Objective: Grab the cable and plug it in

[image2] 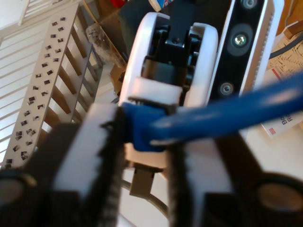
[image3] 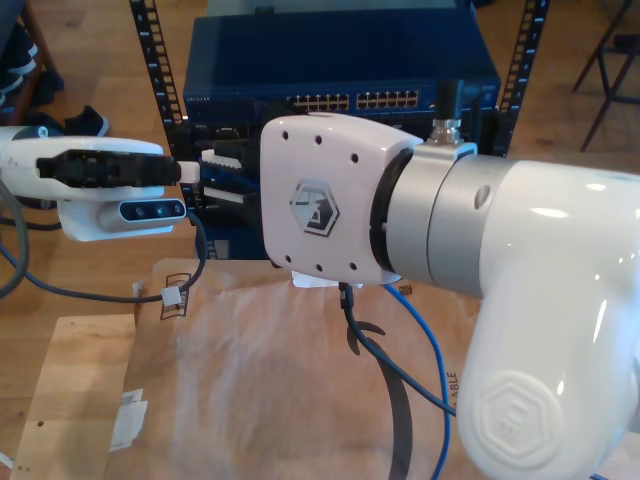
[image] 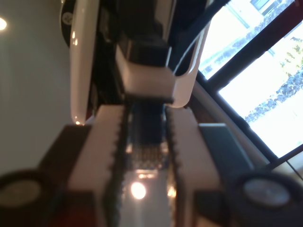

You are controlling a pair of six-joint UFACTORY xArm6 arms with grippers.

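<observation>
Handover between two grippers in front of a blue network switch point(image3: 340, 60), which stands at the far side of the scene.

My second gripper point(image2: 144, 127) has its toothed fingers clamped on the cable point(image2: 227, 113) at its blue boot. From there the cable runs out of focus across the second wrist view. The plug's tip is hidden where it meets the white fingertips of the gripper facing it.

My first gripper point(image: 147, 118) shows fingers drawn close together, with a dark piece and a blurred translucent piece in the narrow gap. The pads most likely press on these, though the bright window point(image: 265, 71) behind puts them in shadow.

In the exterior view, a large white arm point(image3: 520, 260) fills the near right and leaves the meeting point in view. A smaller white arm point(image3: 100, 180) reaches in from that view's left. The wrist views show that my second gripper is on the large arm and my first on the smaller one.

Below the large arm, a loop of the cable point(image3: 432, 335) hangs over brown paper point(image3: 260, 380) beside a thicker dark cable point(image3: 380, 360). Its lower run is cut off.
</observation>
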